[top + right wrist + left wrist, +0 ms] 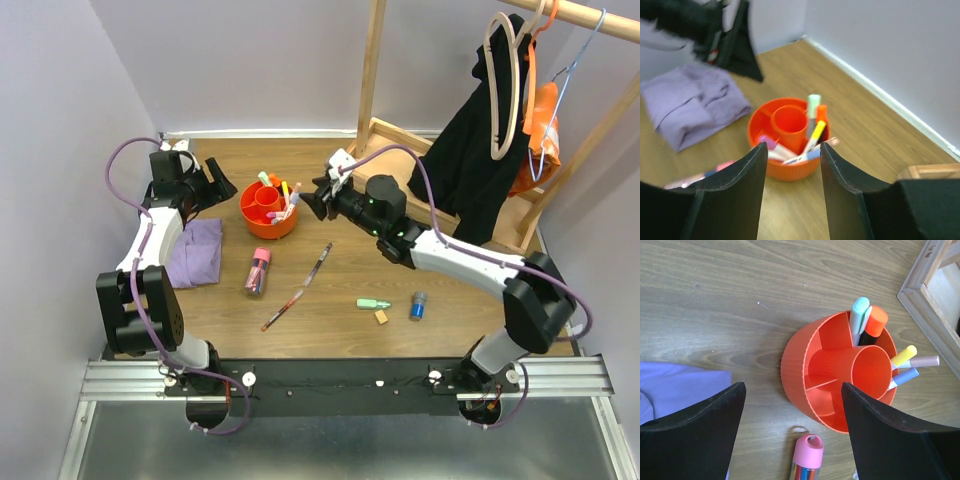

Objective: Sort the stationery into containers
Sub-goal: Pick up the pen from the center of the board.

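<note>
The round orange tub [268,210] stands at the back centre with several markers upright in its compartments. My left gripper [215,185] is open and empty just left of it; in the left wrist view [792,386] the tub [795,370] lies between and ahead of the fingers. My right gripper [320,195] is open and empty just right of the tub [785,170]. On the table lie a clear pink-capped tube [259,271], two slim pens [320,263] [283,310], a green highlighter [373,303], a tan eraser [381,317] and a blue cylinder [418,305].
A folded purple cloth [195,252] lies left of the tube, under the left arm. A wooden rack [400,140] with a black garment [480,160] and hangers stands at the back right. Purple walls close in the back and sides.
</note>
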Available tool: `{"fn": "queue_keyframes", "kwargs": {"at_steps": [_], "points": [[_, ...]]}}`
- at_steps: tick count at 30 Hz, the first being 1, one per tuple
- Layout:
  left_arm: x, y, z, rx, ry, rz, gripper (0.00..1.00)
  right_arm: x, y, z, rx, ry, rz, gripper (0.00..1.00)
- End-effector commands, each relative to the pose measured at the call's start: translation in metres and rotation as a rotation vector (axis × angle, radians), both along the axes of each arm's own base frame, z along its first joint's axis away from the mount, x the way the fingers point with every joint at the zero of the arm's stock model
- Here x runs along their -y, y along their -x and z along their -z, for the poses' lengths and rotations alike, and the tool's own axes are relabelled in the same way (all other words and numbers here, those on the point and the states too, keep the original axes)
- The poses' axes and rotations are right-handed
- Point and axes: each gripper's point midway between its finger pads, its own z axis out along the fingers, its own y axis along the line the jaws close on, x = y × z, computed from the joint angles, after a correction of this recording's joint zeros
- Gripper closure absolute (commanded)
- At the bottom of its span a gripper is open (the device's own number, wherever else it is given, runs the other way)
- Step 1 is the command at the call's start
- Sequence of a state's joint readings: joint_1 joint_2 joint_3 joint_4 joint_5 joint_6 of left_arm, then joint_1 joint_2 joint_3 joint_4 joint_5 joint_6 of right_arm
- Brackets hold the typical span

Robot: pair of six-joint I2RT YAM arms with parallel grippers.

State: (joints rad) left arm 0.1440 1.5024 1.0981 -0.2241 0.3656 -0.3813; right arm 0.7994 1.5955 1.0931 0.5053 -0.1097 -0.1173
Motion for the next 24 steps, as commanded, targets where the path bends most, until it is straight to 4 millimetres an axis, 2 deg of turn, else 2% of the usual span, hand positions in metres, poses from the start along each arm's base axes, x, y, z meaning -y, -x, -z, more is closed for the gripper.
{"fn": "queue_keyframes", "kwargs": {"at_steps": [1,4,6,7,8,11,13,14,16,17,18,19,24], "points": [[-0.004,0.006,0.005,-0.032,0.006,-0.048,0.14,0.004,0.095,0.107,-0.236,0.405,-0.466,0.44],[-0.005,0.013,0.002,-0.03,-0.006,-0.051,0.13,0.014,0.11,0.139,-0.313,0.528,-0.556,0.39],[-0.006,0.017,0.0,-0.025,-0.018,-0.05,0.12,0.013,0.108,0.141,-0.313,0.552,-0.574,0.38],[-0.006,0.021,-0.002,-0.027,-0.023,-0.052,0.12,0.016,0.106,0.148,-0.366,0.574,-0.544,0.38],[-0.007,0.023,-0.002,-0.03,-0.03,-0.056,0.12,0.009,0.1,0.152,-0.468,0.55,-0.492,0.39],[-0.007,0.03,-0.011,-0.008,-0.051,-0.047,0.11,0.008,0.112,0.167,-0.563,0.584,-0.548,0.41],[-0.008,0.035,-0.018,0.016,-0.073,-0.039,0.1,0.007,0.115,0.17,-0.512,0.623,-0.614,0.41],[-0.009,0.037,-0.021,0.025,-0.081,-0.037,0.1,0.007,0.112,0.172,-0.407,0.67,-0.673,0.41],[-0.009,0.043,-0.026,0.047,-0.097,-0.036,0.09,0.009,0.111,0.178,-0.346,0.738,-0.749,0.41],[-0.009,0.045,-0.027,0.053,-0.098,-0.038,0.09,0.009,0.106,0.179,-0.233,0.788,-0.817,0.43],[-0.009,0.047,-0.027,0.057,-0.101,-0.035,0.09,0.011,0.106,0.19,-0.212,0.826,-0.865,0.44],[-0.009,0.051,-0.027,0.057,-0.105,-0.033,0.09,0.012,0.108,0.186,-0.187,0.857,-0.908,0.45],[-0.01,0.058,-0.026,0.061,-0.125,-0.033,0.07,0.011,0.103,0.2,0.02,0.989,-1.056,0.46]]}}
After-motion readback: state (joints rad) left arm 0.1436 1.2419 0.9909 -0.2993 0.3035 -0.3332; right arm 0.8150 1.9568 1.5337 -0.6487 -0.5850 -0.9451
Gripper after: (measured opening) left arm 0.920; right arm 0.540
